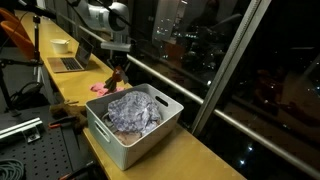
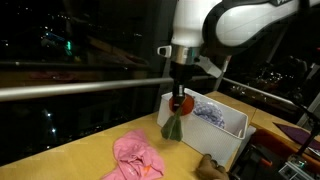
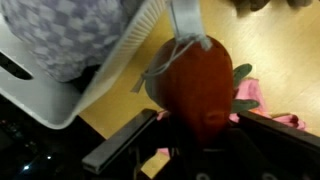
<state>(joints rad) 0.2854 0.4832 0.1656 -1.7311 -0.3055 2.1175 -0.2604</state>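
My gripper (image 2: pixel 180 93) is shut on an orange-red plush toy (image 3: pixel 200 78) with green leaves (image 2: pixel 173 127) and a white tag (image 3: pixel 188 22). It holds the toy above the wooden table, just beside the end wall of a white plastic bin (image 2: pixel 228 140). The toy also shows in an exterior view (image 1: pixel 117 76), under the gripper (image 1: pixel 118 66). In the wrist view the two dark fingers (image 3: pixel 205 135) press the toy's sides. The bin (image 1: pixel 112 146) holds a crumpled grey checked cloth (image 1: pixel 135 112), also seen in the wrist view (image 3: pixel 70 35).
A pink cloth (image 2: pixel 138 157) lies on the table below and beside the toy (image 1: pixel 100 89). A laptop (image 1: pixel 70 63) and a white bowl (image 1: pixel 61 45) sit farther along the table. A dark window with a rail (image 2: pixel 80 90) runs along the table's edge.
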